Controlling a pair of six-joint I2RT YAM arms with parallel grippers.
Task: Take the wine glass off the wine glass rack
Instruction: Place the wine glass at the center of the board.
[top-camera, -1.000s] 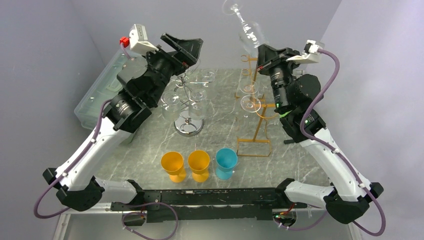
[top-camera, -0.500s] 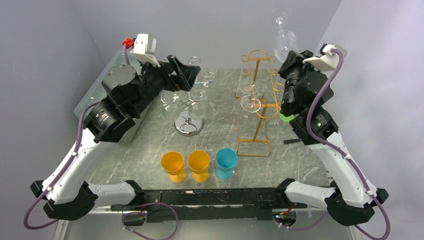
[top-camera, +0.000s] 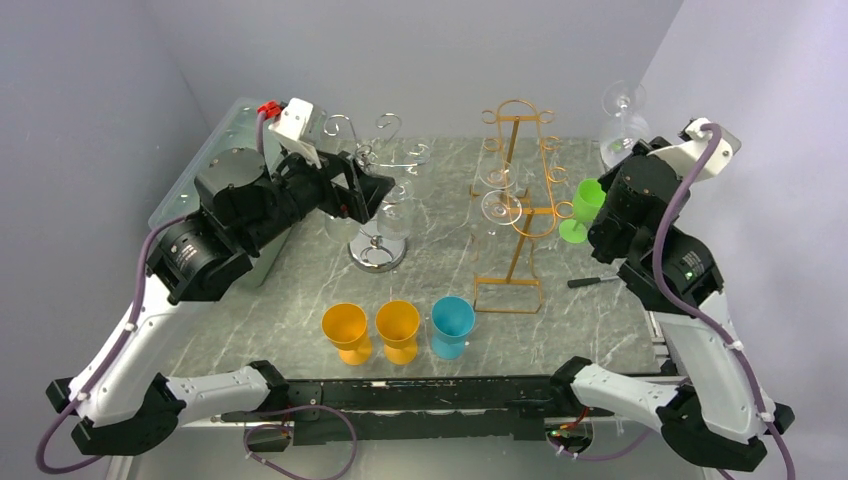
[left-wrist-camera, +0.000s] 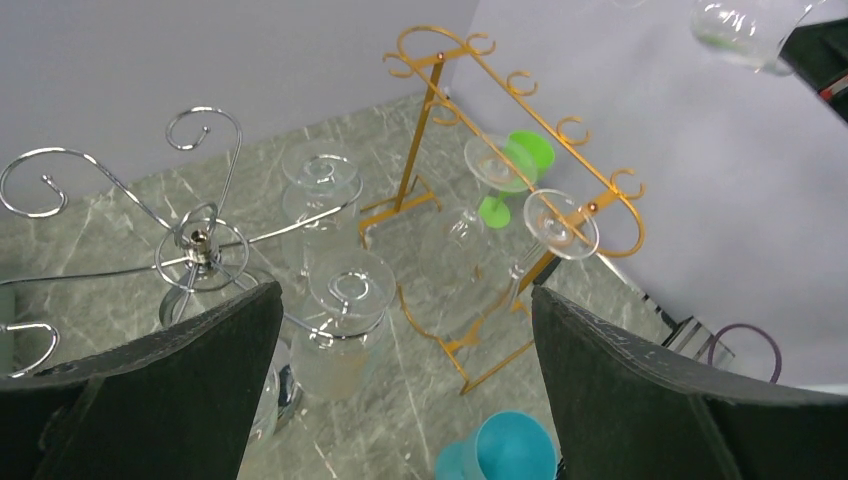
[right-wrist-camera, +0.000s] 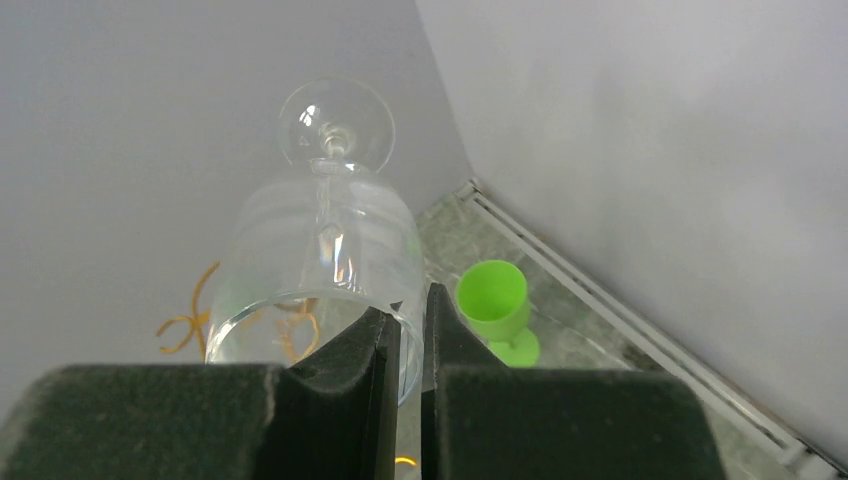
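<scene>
Left gripper (left-wrist-camera: 403, 297) hangs wide open above the silver wire stand (top-camera: 378, 255). Right of the gold wire wine glass rack (top-camera: 517, 250), well clear of it, the right gripper (right-wrist-camera: 405, 320) pinches the clear wine glass (right-wrist-camera: 320, 250) by its rim above the counter (top-camera: 440, 270). Stem and foot point up, away from this gripper.

Wine glass (top-camera: 622, 125): clear glass, glossy, smooth.
Wine glass rack (top-camera: 519, 250): thin metal wire, shiny gold finish.
Chrome stand (top-camera: 377, 255): polished metal, mirror-bright base.
Worktop (top-camera: 440, 270): grey marble-look, smooth, faint sheen.
Teal cup (top-camera: 452, 322): matt plastic.
Right end effector (right-wrist-camera: 404, 330): black, matt, foam-like padding.
</scene>
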